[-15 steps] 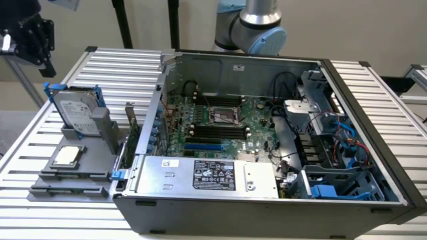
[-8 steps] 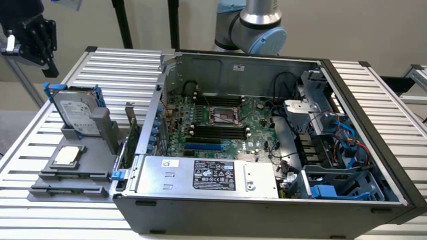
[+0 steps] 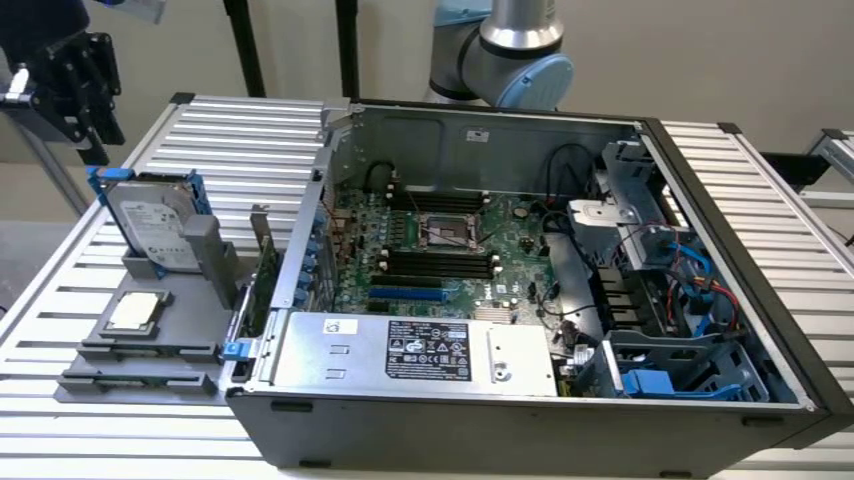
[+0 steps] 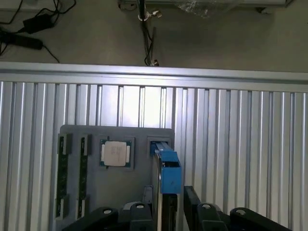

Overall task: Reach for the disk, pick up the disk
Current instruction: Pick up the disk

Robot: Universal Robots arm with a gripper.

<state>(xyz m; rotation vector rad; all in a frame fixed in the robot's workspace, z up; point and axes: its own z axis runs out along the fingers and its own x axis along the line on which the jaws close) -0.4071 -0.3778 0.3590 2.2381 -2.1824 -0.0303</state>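
Observation:
The disk (image 3: 151,222) stands on edge in a grey holder (image 3: 200,262) on the slatted table, at the exterior view's left. It is silver with a white label and a blue frame. My gripper (image 3: 83,100) hangs above it, a little further toward the exterior view's left. In the wrist view the disk (image 4: 166,174) appears edge-on, its blue frame uppermost. My gripper (image 4: 166,211) is open, its black fingers (image 4: 191,204) standing on either side of the disk's edge with gaps between. Nothing is held.
A small square silver chip (image 3: 138,312) lies on the grey fixture plate (image 3: 134,385) beside the disk, with memory sticks (image 4: 62,173) in slots. An open computer case (image 3: 534,300) takes up the table's middle and right. The table's edge (image 4: 154,74) lies beyond the fixture.

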